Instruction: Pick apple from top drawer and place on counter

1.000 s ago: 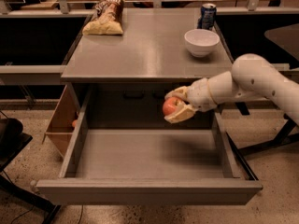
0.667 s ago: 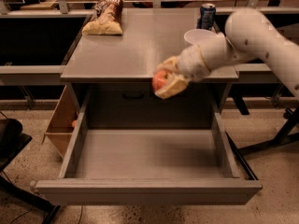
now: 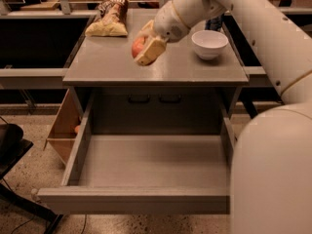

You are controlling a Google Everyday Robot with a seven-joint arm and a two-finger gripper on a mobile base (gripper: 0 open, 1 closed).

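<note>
1. The apple [image 3: 137,46] is pinched between the tan fingers [image 3: 153,49] of the gripper [image 3: 144,53]. Its red-orange side faces left, and the rest is hidden behind a finger.
2. The gripper hangs over the grey table [image 3: 107,68], about the middle of the top and a little to the left, with the fingertips pointing down and left. The apple is low over the surface; it does not touch the table.
3. The white arm [image 3: 273,38] reaches in from the right, crossing above the far right corner of the table. Its thick lower part fills the near right of the scene.
4. A white bowl [image 3: 209,44] stands on the table to the right of the gripper, near the right edge and apart from the fingers.
5. A dark can [image 3: 215,24] stands just behind the bowl, mostly covered by the arm.
6. A crumpled snack bag [image 3: 109,21] lies at the far left corner of the table, well apart from the apple.
7. The top drawer [image 3: 131,202] is pulled out toward the near side below the table, showing its flat grey bottom.
8. A tan wooden box [image 3: 62,129] sits just beside the drawer's left wall. A small orange thing shows inside it, too small to identify.
</note>
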